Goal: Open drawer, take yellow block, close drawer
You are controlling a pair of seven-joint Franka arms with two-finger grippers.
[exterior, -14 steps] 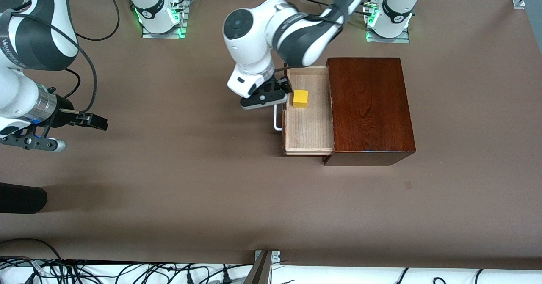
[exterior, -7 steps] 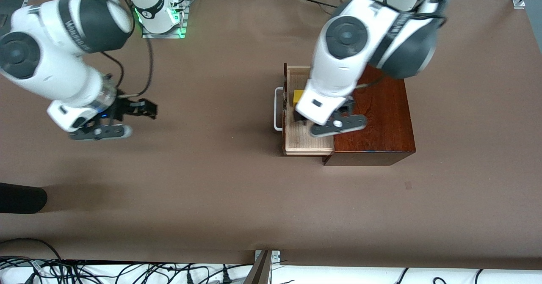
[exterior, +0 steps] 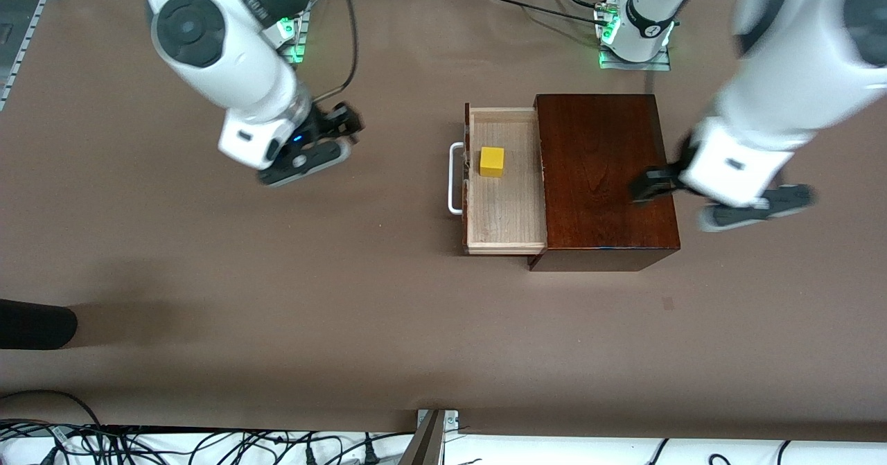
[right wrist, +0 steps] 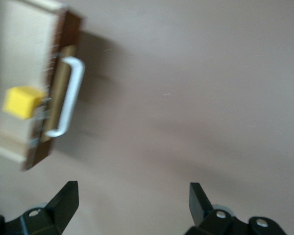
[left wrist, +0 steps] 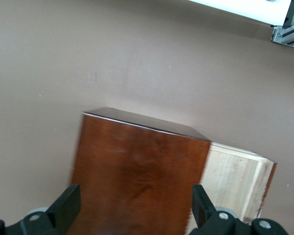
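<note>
The drawer [exterior: 504, 222] stands pulled out of the dark-brown box [exterior: 603, 174], its white handle [exterior: 454, 177] toward the right arm's end. The yellow block [exterior: 492, 161] lies in the drawer near the handle. My right gripper [exterior: 346, 129] is open and empty over bare table, apart from the handle. Its wrist view shows the block [right wrist: 22, 102], the handle [right wrist: 68, 95] and the open right gripper [right wrist: 132, 193]. My left gripper [exterior: 651, 188] is open and empty over the box's edge at the left arm's end. Its wrist view shows the box [left wrist: 137, 171], the drawer [left wrist: 235, 181] and the open left gripper [left wrist: 134, 200].
The brown table [exterior: 277, 312] carries the box. A dark object [exterior: 34, 323] lies at the table's edge at the right arm's end. Cables [exterior: 138, 444] run along the edge nearest the front camera.
My left gripper has left the drawer handle and crossed over the drawer and box to the box's left-arm end. My right gripper has come from the table's end toward the drawer. The block has not moved.
</note>
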